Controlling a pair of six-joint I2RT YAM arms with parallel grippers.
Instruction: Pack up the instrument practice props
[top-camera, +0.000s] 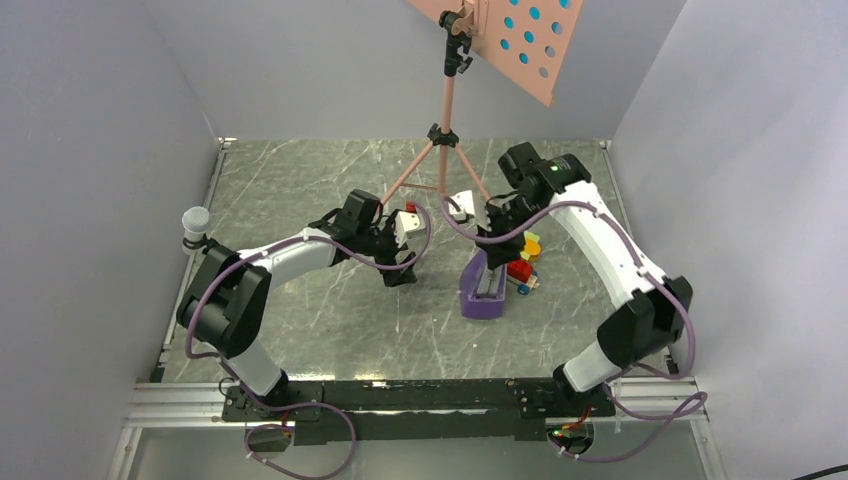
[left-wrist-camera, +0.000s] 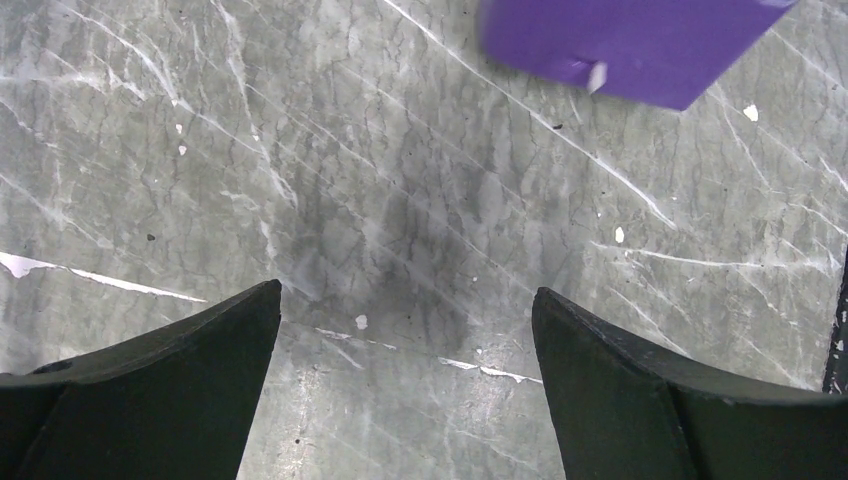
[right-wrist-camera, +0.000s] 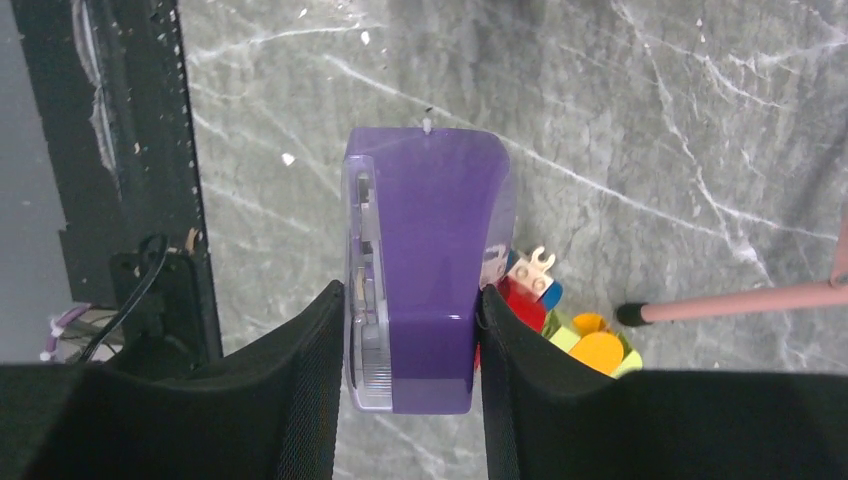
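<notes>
The salmon-pink music stand (top-camera: 447, 100) stands at the back of the table, and cyan shows through the holes of its desk (top-camera: 520, 35). One stand leg (right-wrist-camera: 740, 300) reaches into the right wrist view. The purple metronome (top-camera: 485, 290) (right-wrist-camera: 430, 250) is held upright over the marble. My right gripper (top-camera: 488, 262) (right-wrist-camera: 410, 300) is shut on it, a finger pressed on each flank. My left gripper (top-camera: 405, 270) (left-wrist-camera: 405, 300) hangs open over bare marble just left of it, with nothing between its fingers. A corner of the metronome (left-wrist-camera: 630, 45) shows at the top of the left wrist view.
A red toy car (top-camera: 520, 268) (right-wrist-camera: 520, 300) and a yellow-orange toy (top-camera: 532, 245) (right-wrist-camera: 597, 350) lie just to the metronome's right. A white cup (top-camera: 195, 222) sits at the left table edge. Grey walls close in on three sides. A black rail (right-wrist-camera: 110, 150) shows in the right wrist view.
</notes>
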